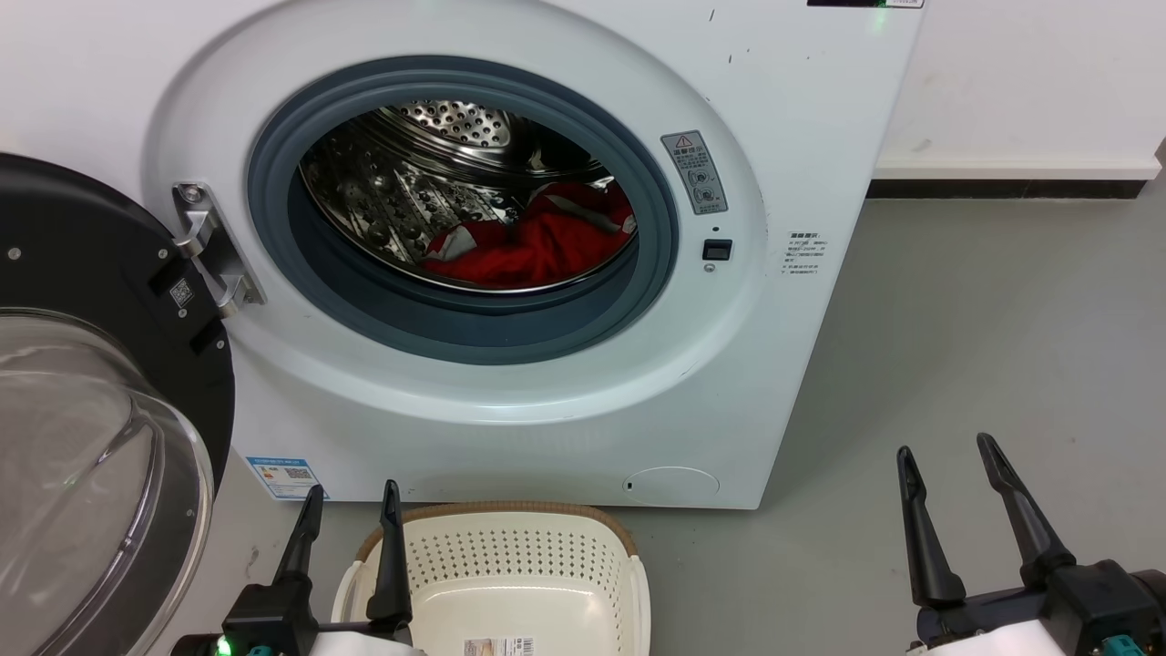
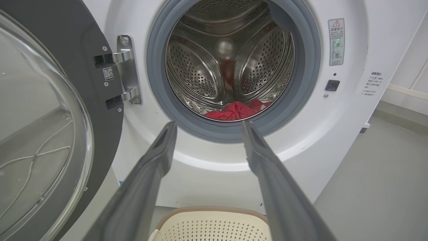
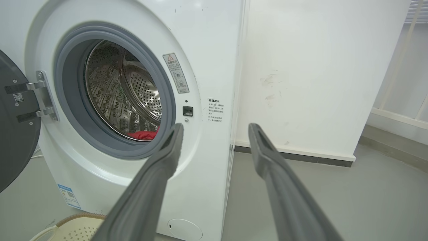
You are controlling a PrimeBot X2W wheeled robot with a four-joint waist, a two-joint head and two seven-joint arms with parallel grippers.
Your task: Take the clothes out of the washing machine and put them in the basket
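- Inside the washing machine [image 1: 565, 428], at the bottom of the steel drum [image 1: 383, 191]: the clothes [image 1: 537, 241], one red heap lying toward the drum's right side; pale panels at its left and upper right edges, head view.
- Door [image 1: 91, 437] swung wide open on the hinge [image 1: 214, 251] at the machine's left; glass bowl faces the camera.
- Basket [image 1: 501, 551] on the grey floor [image 1: 956, 346], just in front of the machine's foot and below the porthole; cream base showing, with a barcode sticker [image 1: 496, 645] on it, head view.
- Left gripper [image 1: 353, 492]: fingers spread, nothing between them; above the basket's left rear corner; apart from the machine.
- Left wrist view: looks straight into the drum; back wall and paddles visible; clothes a low red mound at the front lip; basket's rear rim at the bottom edge.
- Right gripper [image 1: 946, 448]: fingers spread, holding nothing; over the floor to the right of the machine, well apart from the basket.
- Right wrist view: drum seen obliquely, a sliver of red at its lip; machine's right edge against a white wall [image 3: 301, 67]; a basket corner at lower left.
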